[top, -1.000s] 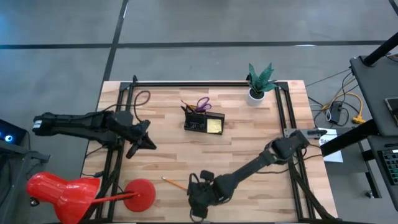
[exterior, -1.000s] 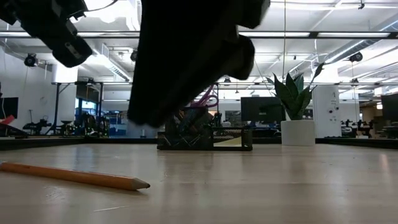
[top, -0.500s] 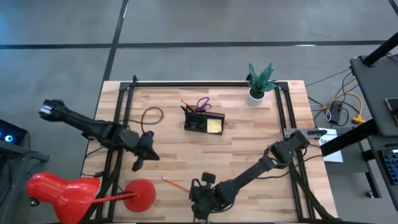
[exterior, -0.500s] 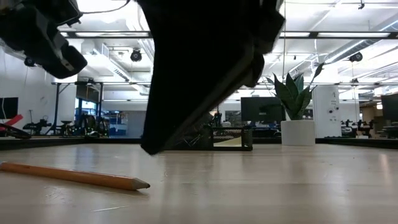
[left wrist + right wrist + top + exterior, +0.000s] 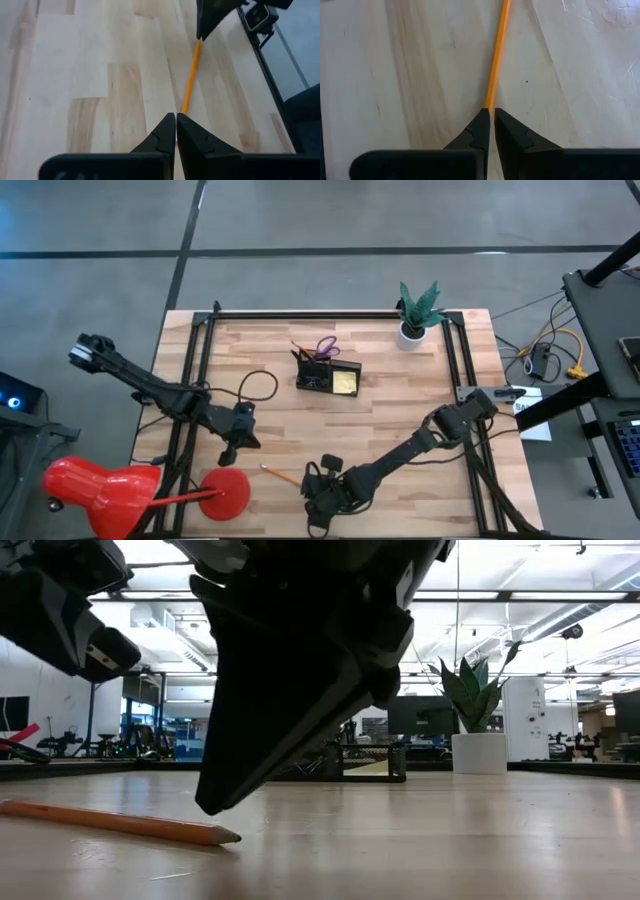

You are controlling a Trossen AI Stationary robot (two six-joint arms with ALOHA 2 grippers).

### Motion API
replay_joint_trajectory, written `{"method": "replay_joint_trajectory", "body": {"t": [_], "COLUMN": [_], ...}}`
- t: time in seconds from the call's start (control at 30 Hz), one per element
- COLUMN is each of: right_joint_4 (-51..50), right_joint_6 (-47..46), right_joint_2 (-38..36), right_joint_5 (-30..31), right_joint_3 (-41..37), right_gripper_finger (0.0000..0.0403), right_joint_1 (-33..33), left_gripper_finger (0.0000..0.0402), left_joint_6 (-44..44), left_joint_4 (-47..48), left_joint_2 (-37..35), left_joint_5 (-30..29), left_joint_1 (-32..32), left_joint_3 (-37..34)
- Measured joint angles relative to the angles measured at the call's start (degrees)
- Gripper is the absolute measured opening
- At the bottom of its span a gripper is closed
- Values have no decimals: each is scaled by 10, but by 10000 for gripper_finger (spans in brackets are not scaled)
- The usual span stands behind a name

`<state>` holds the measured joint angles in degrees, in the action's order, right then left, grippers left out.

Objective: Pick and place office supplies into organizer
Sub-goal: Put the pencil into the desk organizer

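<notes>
An orange pencil (image 5: 282, 476) lies flat on the table near its near edge, and also shows in the low view as the pencil (image 5: 120, 823). My left gripper (image 5: 235, 442) is shut and hovers to the pencil's left, pointing along the pencil (image 5: 190, 80). My right gripper (image 5: 315, 500) is shut and hangs just above the table at the pencil's right end, with the pencil (image 5: 496, 55) running away from its fingertips. The black mesh organizer (image 5: 328, 375) stands at the table's middle. It holds purple scissors (image 5: 327, 346), pens and a yellow sticky pad (image 5: 345, 383).
A red lamp (image 5: 90, 490) lies at the near left corner, its round base (image 5: 225, 492) close to the pencil. A white plant pot (image 5: 412, 330) stands at the far right. Black frame rails (image 5: 200, 380) run along both table sides.
My left gripper has moved toward the near edge and to the right, coming nearer the pencil. My right gripper has dropped lower over the table, its fingertips tipping down toward the pencil's right end. The pencil has stayed where it was.
</notes>
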<state>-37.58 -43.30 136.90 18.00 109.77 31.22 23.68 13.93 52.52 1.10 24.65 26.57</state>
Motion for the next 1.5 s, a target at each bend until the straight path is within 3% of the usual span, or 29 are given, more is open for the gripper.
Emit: {"method": "replay_joint_trajectory", "body": {"t": [0.57, 0.97, 1.5], "right_joint_4": [5, 23, 73], "right_joint_6": [-1, 1, -48], "right_joint_2": [3, 19, 17], "right_joint_5": [-4, -10, -2], "right_joint_3": [-11, -9, -55], "right_gripper_finger": [76, 16, 9], "right_joint_1": [-4, -7, -15], "left_gripper_finger": [0, 0, 0], "left_joint_6": [0, 15, 32], "left_joint_4": [-32, -30, -33], "left_joint_2": [48, 55, 48], "left_joint_5": [9, 18, 39], "left_joint_1": [18, 24, 30], "left_joint_3": [0, -3, -10]}}
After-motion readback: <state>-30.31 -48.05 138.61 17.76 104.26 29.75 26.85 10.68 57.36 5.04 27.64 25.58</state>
